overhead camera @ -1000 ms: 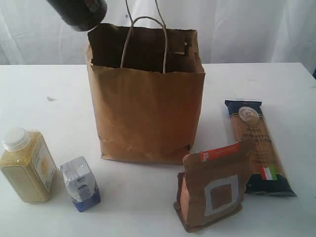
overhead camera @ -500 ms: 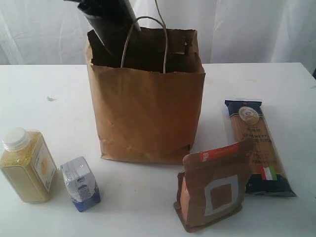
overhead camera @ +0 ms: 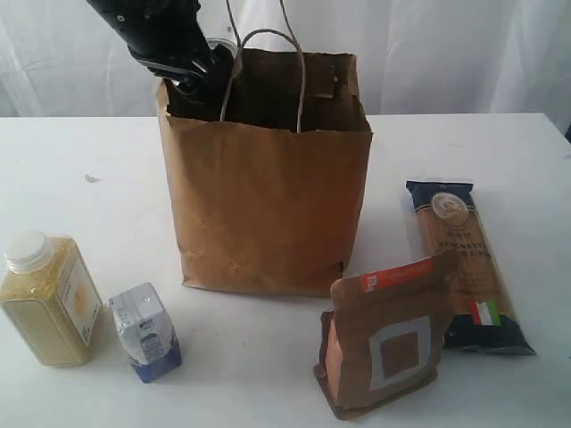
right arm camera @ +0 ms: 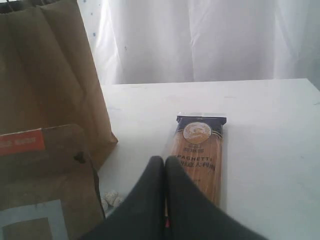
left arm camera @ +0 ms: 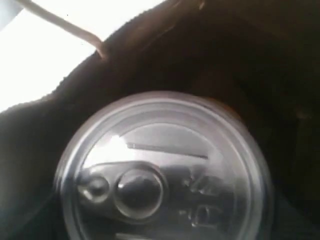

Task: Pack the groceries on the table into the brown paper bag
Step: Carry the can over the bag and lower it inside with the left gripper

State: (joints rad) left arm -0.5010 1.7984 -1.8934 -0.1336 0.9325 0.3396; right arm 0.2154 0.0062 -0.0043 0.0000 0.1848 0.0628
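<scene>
the left pincer (overhead camera: 198,76) reaches down into the far left corner of the brown paper bag's (overhead camera: 268,205) open mouth. its jaws stand wide around the dark pull-tab can (left arm camera: 165,170), which it holds just inside the rim. in the left wrist view the can's silver lid and tab fill the picture, with the dark inner walls of the bag around it and one cord handle (overhead camera: 299,80) above. the fingers themselves are hidden there.

the right pincer (right arm camera: 164,190) is held nearly level, well above the height of the surface (overhead camera: 89,152), its two dark fingers pressed together on nothing.

the bag stands upright in the middle. the long spaghetti packet (overhead camera: 464,263) lies flat to its right, and the brown pouch with orange strip (overhead camera: 388,334) stands nearer, just beside the packet. at the near left the yellow-grain bottle (overhead camera: 49,299) stands upright with the small blue-white carton (overhead camera: 145,332) just to its right. a small dark speck (overhead camera: 92,178) marks the surface farther back on the left.
</scene>
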